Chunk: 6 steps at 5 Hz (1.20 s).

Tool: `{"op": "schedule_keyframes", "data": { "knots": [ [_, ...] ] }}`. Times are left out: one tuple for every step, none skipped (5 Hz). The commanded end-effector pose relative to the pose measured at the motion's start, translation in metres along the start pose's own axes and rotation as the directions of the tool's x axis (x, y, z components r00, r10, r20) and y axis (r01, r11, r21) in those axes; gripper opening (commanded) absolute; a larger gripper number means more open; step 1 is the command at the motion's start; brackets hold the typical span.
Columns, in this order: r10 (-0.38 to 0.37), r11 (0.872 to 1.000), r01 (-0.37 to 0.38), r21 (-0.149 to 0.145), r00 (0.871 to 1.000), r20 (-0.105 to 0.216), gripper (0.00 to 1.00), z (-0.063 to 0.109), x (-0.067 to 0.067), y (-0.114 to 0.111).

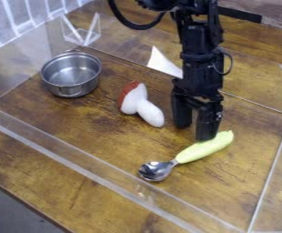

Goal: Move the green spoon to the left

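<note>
The green spoon (187, 157) lies flat on the wooden table, its yellow-green handle pointing up-right and its shiny silver bowl at the lower left. My gripper (198, 127) hangs pointing down right over the upper end of the handle. Its black fingers stand open with nothing between them, their tips just above the handle's end. I cannot tell whether they touch it.
A white stubby object with a red tip (143, 104) lies just left of the gripper. A round steel bowl (71, 73) sits at the back left. A clear plastic wall (95, 182) runs along the table's front and sides. A white paper (165, 60) lies behind the arm.
</note>
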State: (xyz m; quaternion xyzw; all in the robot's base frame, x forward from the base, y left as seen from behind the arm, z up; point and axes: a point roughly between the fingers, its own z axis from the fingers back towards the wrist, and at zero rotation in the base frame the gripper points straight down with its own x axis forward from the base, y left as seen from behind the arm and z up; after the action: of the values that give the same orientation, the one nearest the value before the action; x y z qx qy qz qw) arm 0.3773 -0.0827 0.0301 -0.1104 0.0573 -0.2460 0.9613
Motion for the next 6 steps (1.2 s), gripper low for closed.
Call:
{"op": "schedule_keyframes", "data": {
  "knots": [
    [0.073, 0.997, -0.073, -0.002, 0.997, 0.009, 1.0, 0.004, -0.003, -0.003],
    [0.094, 0.995, -0.094, -0.01, 0.996, -0.006, 1.0, 0.003, -0.003, -0.015],
    [0.117, 0.993, -0.117, -0.017, 0.993, -0.018, 1.0, 0.002, -0.001, -0.026],
    [0.14, 0.99, -0.141, -0.022, 0.99, -0.029, 1.0, 0.0, 0.001, -0.036],
    [0.134, 0.991, -0.135, -0.022, 0.99, -0.045, 1.0, 0.001, -0.012, -0.033],
    [0.13, 0.991, -0.131, -0.022, 0.99, -0.06, 1.0, 0.001, -0.023, -0.029]
  ]
}}
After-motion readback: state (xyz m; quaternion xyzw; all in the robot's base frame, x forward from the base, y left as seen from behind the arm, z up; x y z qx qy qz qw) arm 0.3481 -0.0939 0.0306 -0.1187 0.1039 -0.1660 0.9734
